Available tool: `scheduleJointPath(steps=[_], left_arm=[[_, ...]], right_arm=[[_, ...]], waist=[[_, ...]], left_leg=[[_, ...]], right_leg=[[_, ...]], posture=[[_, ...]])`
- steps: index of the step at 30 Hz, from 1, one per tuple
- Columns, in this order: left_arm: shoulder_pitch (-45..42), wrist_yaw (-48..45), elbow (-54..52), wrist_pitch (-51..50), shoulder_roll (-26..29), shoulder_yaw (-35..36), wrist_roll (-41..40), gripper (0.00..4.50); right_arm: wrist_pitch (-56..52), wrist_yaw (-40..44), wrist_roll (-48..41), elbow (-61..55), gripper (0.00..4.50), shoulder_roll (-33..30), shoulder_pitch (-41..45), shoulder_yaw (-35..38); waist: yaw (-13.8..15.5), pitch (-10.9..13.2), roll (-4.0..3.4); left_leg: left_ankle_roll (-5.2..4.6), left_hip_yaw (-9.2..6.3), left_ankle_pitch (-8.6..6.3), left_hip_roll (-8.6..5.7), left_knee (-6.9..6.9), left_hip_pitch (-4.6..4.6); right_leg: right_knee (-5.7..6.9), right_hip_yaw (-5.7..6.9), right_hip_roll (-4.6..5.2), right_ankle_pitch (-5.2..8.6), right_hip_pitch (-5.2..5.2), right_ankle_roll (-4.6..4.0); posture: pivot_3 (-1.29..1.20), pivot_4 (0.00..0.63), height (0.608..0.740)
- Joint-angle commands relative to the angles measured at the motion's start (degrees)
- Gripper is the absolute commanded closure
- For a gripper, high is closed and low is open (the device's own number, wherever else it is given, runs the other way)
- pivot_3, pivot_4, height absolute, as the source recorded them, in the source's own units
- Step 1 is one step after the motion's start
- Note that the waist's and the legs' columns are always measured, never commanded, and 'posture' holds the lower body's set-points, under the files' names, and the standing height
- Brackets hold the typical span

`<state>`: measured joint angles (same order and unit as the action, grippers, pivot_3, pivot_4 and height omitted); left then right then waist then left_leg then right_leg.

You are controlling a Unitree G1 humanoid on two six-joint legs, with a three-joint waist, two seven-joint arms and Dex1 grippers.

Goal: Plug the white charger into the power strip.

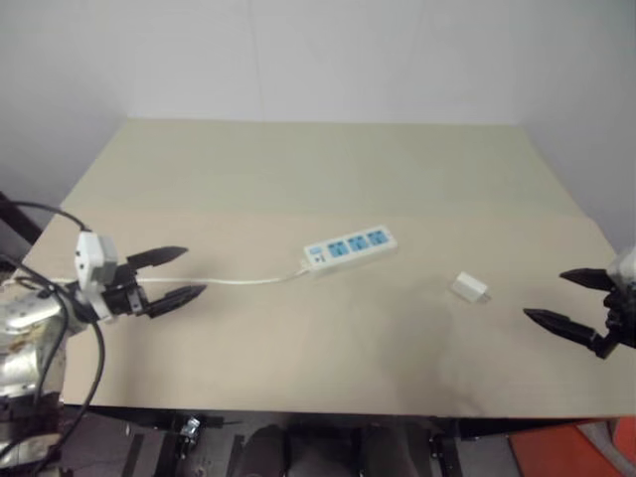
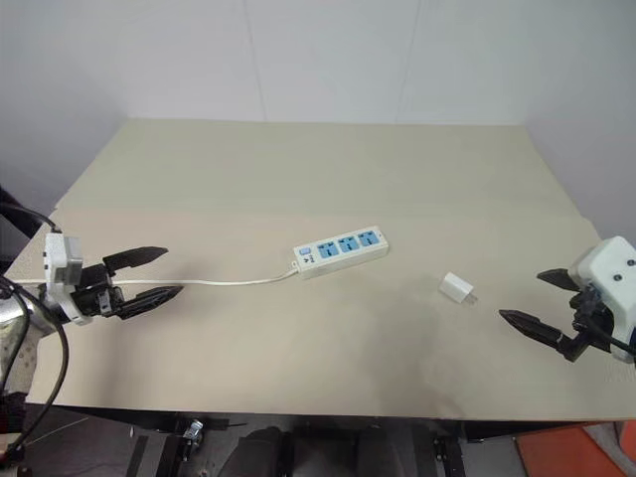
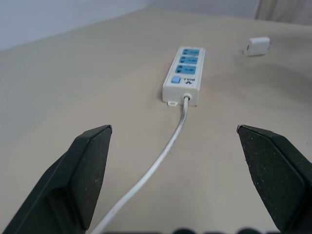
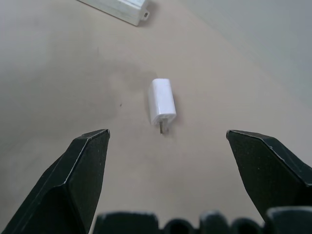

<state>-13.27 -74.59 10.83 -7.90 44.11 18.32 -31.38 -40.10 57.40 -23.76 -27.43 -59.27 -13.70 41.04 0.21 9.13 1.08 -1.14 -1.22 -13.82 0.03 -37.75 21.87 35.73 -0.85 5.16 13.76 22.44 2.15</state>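
A: Charger (image 4: 161, 103) first: where do we have it?

B: The white charger lies on its side on the bare surface (image 1: 298, 169), toward the right edge and nearer the front edge than the back. Its prongs point toward our right pincer (image 2: 542, 300), so nothing holds it yet.

A: And the power strip (image 1: 350, 248)?

B: It rests flat near the middle of the surface, sockets facing up, slightly angled. Its cord (image 1: 229, 280) trails off toward the left edge, and the switch end faces our left pincer (image 1: 177, 275). Charger and strip sit well apart.

A: How do our pincers stand?

B: Both are spread wide and carry nothing. The right one hangs above the surface near the right edge, aimed down at the charger, which sits framed between its fingers in the right wrist view. We judge it is lined up for the pick. The left one is over the left edge, level, looking along the cord at the strip.

A: Why keep the left there?

B: Probably so that we can steady the strip while the right presses the plug in; a light strip could slide otherwise.
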Motion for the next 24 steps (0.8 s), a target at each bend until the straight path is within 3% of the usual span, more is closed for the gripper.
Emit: scheduleJointPath(steps=[1, 9, 13, 17, 24], left_arm=[[-5.75, -2.31, 4.66, 3.85, -2.07, -2.03, 0.52, 0.02], [-26.53, -12.00, 30.08, 14.62, -12.12, -9.78, 6.23, 0.02], [-35.05, -11.02, 44.30, 23.94, -16.74, -12.73, 12.47, 0.02], [-40.80, -9.22, 54.61, 29.02, -20.64, -13.98, 16.78, 0.02], [-43.63, -3.19, 62.24, 32.62, -24.59, -14.79, 22.74, 0.02]], right_arm=[[0.43, -1.51, -0.09, -0.62, 0.00, -0.94, 2.81, -1.69], [1.25, -4.76, -1.35, -0.97, 0.00, 0.14, 14.57, -13.23], [1.64, -7.62, -0.97, -2.87, 0.00, 2.10, 18.22, -17.35], [1.14, -8.42, -1.61, -4.17, 0.00, 2.37, 19.43, -16.53], [0.15, -9.38, -1.43, -7.16, 0.00, 2.35, 16.26, -13.38]], waist=[[0.10, 0.00, 0.00], [0.37, 0.01, 0.03], [0.12, 0.05, 0.10], [0.29, 0.10, 0.17], [0.33, 0.11, 0.20]], left_leg=[[0.00, 0.02, 0.00, -0.02, 0.00, -0.02], [-0.01, 0.12, 0.01, -0.23, -0.12, 0.08], [-0.07, 0.13, -0.02, -0.27, -0.11, 0.22], [-0.07, 0.10, -0.02, -0.31, -0.13, 0.32], [-0.08, 0.06, -0.03, -0.30, -0.13, 0.34]], right_leg=[[0.00, 0.02, 0.00, 0.00, -0.02, 0.00], [0.00, 0.13, -0.03, -0.10, -0.03, -0.05], [0.00, 0.14, -0.02, -0.11, 0.09, -0.05], [0.01, 0.14, 0.01, -0.13, 0.17, -0.01], [0.05, 0.16, 0.00, -0.14, 0.20, 0.01]], posture=[[0.00, 0.150, 0.740], [0.00, 0.150, 0.740], [0.00, 0.150, 0.740], [0.00, 0.150, 0.740], [0.00, 0.150, 0.740]])
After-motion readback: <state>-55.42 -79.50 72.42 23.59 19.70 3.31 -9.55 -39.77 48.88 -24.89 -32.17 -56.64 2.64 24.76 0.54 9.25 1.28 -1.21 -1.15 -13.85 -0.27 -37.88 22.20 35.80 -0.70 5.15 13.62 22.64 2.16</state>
